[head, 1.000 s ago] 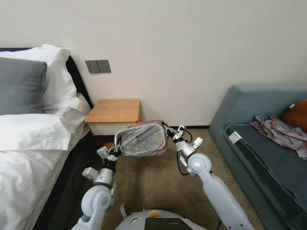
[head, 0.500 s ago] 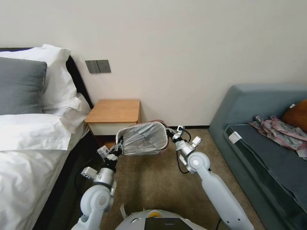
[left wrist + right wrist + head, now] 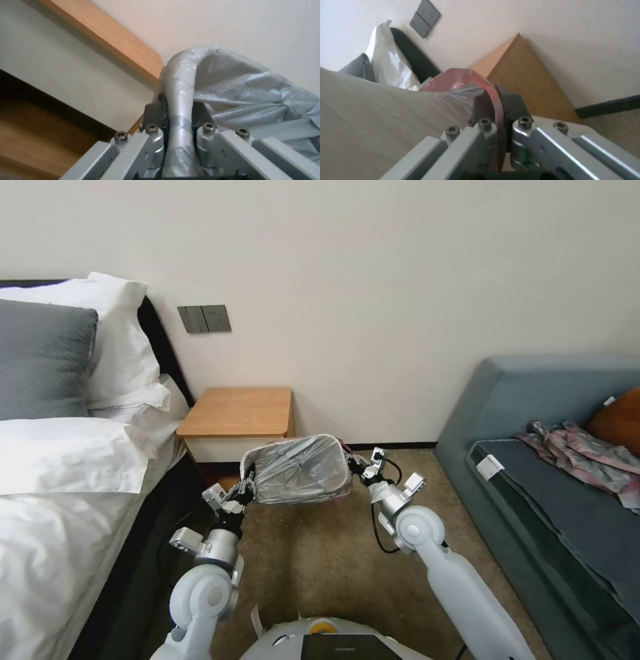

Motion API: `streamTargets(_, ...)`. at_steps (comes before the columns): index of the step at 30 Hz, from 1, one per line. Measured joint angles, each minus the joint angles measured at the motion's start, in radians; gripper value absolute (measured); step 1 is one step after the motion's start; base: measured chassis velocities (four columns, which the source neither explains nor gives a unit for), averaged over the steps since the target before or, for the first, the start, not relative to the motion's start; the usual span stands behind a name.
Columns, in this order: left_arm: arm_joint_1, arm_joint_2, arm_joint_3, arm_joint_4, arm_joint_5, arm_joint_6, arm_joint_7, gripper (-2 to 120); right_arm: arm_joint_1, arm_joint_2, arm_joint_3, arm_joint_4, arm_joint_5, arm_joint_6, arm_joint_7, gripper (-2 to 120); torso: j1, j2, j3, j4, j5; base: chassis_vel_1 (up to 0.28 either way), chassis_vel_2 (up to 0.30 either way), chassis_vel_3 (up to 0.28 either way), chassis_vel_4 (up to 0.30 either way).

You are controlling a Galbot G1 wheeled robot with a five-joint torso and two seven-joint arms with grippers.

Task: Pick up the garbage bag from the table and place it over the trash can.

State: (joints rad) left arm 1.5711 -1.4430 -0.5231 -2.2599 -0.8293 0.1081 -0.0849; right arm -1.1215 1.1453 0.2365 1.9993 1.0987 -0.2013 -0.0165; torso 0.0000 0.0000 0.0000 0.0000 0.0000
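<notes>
Garbage bag (image 3: 303, 468) is being lowered over the trash can (image 3: 341, 491).
Its rim is being pinched shut by left gripper (image 3: 245, 488) and right gripper (image 3: 353, 463) fingers.

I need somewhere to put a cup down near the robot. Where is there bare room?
The table top is bare. Open carpet lies between the two arms. It is crowded where the left claw and right claw clamp the bag-lined trash can, and clothes cover part of the sofa.
</notes>
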Motion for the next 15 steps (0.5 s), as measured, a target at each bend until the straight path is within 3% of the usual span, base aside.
streamTargets(8, 0.004, 0.001, -0.001, 0.001, 0.009, -0.001, 0.001, 5, -0.027, 0.004, -0.002, 0.029, 0.005, -0.002, 0.024, 0, 0.000, 0.000, 0.000, -0.0001, 0.0000, 0.000, 0.000, 0.000, 0.000)
streamTargets(9, 0.008, -0.002, 0.002, -0.006, 0.013, -0.001, 0.005, 5, -0.010, 0.007, -0.002, 0.007, 0.003, -0.004, 0.024, 8, 0.000, 0.000, 0.000, 0.0001, 0.0001, 0.000, 0.000, 0.000, 0.000)
streamTargets(15, 0.012, 0.001, -0.002, -0.008, 0.015, -0.001, 0.005, 5, -0.017, -0.017, 0.007, 0.013, -0.003, -0.005, 0.003, 28, 0.000, 0.000, 0.000, 0.0000, 0.0000, 0.000, 0.000, 0.000, 0.000)
